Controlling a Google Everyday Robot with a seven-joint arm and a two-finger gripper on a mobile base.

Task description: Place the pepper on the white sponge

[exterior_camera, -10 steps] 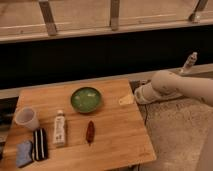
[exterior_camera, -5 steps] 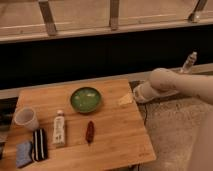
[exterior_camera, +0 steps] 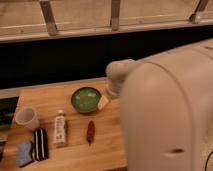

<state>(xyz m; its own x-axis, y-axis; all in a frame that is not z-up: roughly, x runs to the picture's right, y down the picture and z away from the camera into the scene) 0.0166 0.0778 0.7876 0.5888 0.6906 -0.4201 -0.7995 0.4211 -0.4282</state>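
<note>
The pepper (exterior_camera: 90, 131), a slim dark red pod, lies on the wooden table (exterior_camera: 75, 155) in front of the green bowl. The white sponge (exterior_camera: 24, 152), a pale bluish pad, rests at the front left corner, well to the left of the pepper. My gripper (exterior_camera: 103, 102) hangs from the pale wrist (exterior_camera: 118, 76), with its light-coloured tip just right of the bowl's rim and behind and to the right of the pepper. It is open and holds nothing. My bulky arm (exterior_camera: 170, 110) fills the right side and hides that part of the table.
A green bowl (exterior_camera: 85, 99) stands mid-table. A white bottle (exterior_camera: 60, 128) lies left of the pepper. A black-and-white striped block (exterior_camera: 40, 144) sits beside the sponge, and a clear cup (exterior_camera: 27, 118) stands behind them. A dark wall and railing run along the back.
The arm has swung in from the right and now looms large over the table's right side. The gripper has moved left to the bowl's right rim. The objects have stayed put.
</note>
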